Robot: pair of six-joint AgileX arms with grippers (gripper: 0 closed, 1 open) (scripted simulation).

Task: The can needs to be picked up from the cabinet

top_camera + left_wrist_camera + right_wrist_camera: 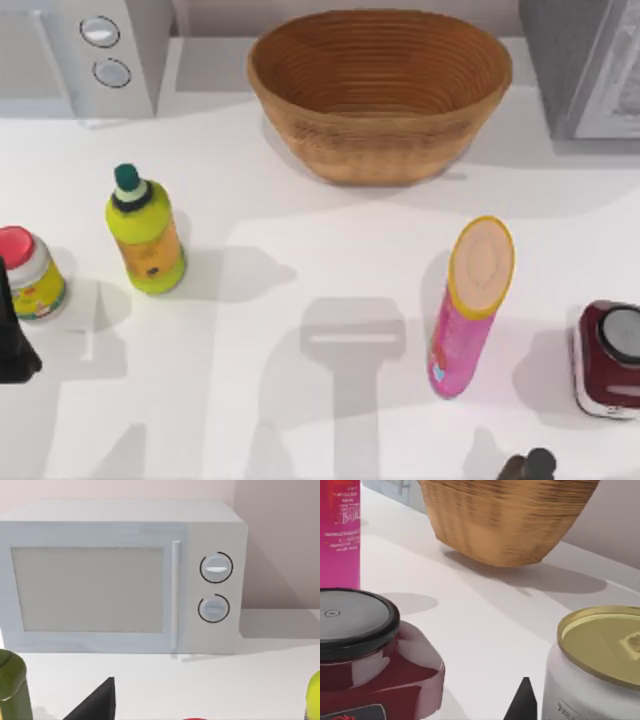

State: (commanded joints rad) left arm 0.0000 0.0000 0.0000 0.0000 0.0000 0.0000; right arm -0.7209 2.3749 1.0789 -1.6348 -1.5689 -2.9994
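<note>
Can, white-bodied with a gold lid, stands on the white table close beside the dark red jar in the right wrist view, ungrasped, so the whole pick seems left to do. Cut off by the frame, it hides its lower body, and I cannot tell whether either gripper is wide or narrow; no cabinet is visible, just a microwave and basket.

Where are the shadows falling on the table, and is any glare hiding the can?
Top view: soft grey shadows of the arms lie across the white table, one broad shape beside the pink tube. Right wrist view: the basket casts a dark shadow at its base; the gold-lidded can has a mild sheen, nothing hidden. Left wrist view: evenly lit microwave, a faint shadow beneath it.
</note>
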